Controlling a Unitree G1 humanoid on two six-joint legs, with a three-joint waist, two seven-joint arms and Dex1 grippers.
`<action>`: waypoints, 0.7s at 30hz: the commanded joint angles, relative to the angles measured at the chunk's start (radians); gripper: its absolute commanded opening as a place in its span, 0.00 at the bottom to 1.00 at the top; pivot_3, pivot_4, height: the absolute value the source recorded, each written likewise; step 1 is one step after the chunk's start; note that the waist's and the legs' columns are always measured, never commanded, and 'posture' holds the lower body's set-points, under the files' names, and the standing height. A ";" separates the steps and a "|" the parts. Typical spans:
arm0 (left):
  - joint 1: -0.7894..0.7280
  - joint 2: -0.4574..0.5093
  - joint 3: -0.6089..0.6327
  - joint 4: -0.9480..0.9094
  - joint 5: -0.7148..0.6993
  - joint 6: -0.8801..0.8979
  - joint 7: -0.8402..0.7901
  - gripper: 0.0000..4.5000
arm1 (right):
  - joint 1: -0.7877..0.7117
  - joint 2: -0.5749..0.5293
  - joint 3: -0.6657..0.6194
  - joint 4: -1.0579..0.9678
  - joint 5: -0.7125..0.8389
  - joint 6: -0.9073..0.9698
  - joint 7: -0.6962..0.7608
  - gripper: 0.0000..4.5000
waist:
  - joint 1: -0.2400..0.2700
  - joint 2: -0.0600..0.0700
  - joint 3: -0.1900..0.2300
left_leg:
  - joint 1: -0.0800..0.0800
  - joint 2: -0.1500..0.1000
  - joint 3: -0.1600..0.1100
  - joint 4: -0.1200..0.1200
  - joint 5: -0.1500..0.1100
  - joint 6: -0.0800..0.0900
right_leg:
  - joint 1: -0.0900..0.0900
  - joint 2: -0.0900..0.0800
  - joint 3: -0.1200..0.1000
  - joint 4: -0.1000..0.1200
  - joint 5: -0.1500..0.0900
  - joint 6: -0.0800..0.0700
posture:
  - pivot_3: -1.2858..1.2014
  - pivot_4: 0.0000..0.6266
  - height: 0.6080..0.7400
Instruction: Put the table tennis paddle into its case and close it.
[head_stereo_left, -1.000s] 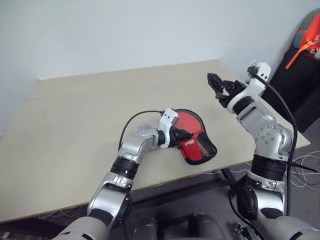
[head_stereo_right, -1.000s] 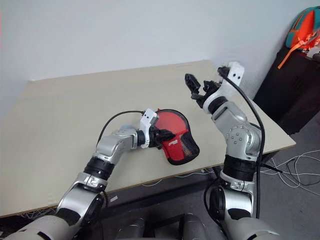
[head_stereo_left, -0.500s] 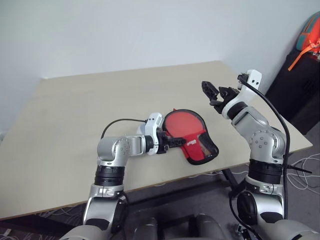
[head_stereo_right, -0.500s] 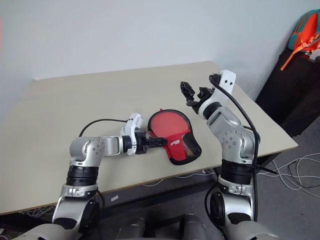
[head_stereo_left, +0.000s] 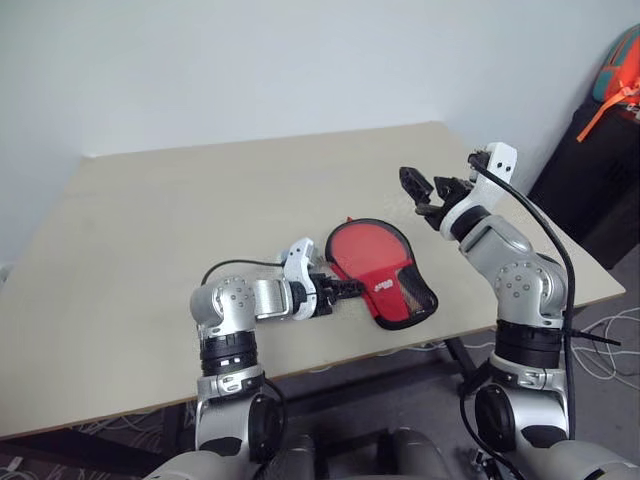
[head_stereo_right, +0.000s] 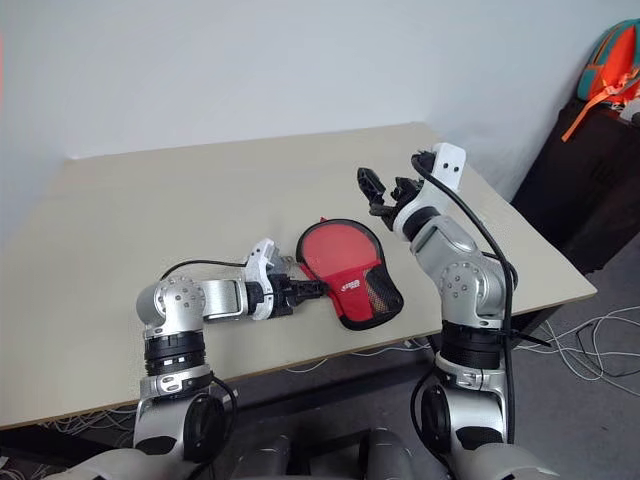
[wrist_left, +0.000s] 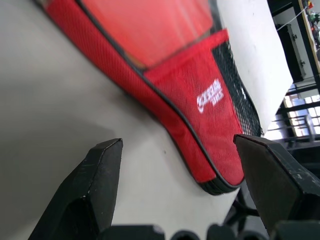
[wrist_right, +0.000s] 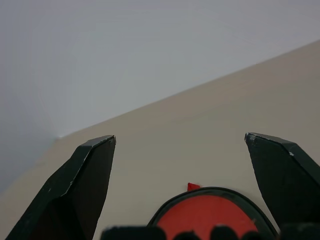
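While the left gripper (head_stereo_left: 345, 288) lies low on the pale wooden counter (head_stereo_left: 150, 220), its black fingers (wrist_left: 85, 190) stand spread and empty, tips just short of the case. Red paddle-shaped soft zip case (head_stereo_left: 385, 270) with black edging, white print and black mesh lies flat near the counter's front edge, at 3 o'clock from that gripper. Right gripper (head_stereo_left: 425, 187) hovers above the counter at 1 o'clock from the case, fingers (wrist_right: 75, 190) wide apart, holding nothing.

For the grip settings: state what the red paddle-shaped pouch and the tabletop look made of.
Red black-edged paddle-shaped pouch: apparently woven fabric, matte; visible weave, black mesh panel, glossy clear window, so likely soft. Pale beige tabletop: smooth, matte, uniform; probably laminate or painted board, uncertain.
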 joint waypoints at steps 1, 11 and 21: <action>-0.036 -0.020 -0.019 0.022 0.002 -0.016 0.005 0.83 | -0.008 -0.004 -0.005 -0.025 0.000 -0.024 -0.008 1.00 | 0.000 0.000 0.000 | 0.000 0.000 0.000 0.000 0.000 0.000 | 0.000 0.000 0.000 0.000 0.000 0.000 | 0.52 0.00 0.88; -0.089 -0.031 -0.072 0.197 0.021 -0.114 0.003 0.83 | 0.011 -0.004 0.008 -0.048 -0.011 -0.016 -0.019 1.00 | 0.002 0.000 0.000 | 0.002 -0.001 -0.002 0.001 0.000 0.000 | 0.003 0.000 -0.002 -0.001 0.000 0.000 | 0.52 0.00 0.88; -0.100 -0.064 -0.069 0.294 0.033 -0.194 0.033 0.83 | 0.012 -0.007 0.006 -0.043 -0.013 -0.020 -0.029 1.00 | 0.003 0.000 -0.001 | 0.004 -0.002 -0.007 0.002 -0.003 0.005 | 0.008 -0.001 -0.005 -0.002 0.000 0.000 | 0.52 0.00 0.88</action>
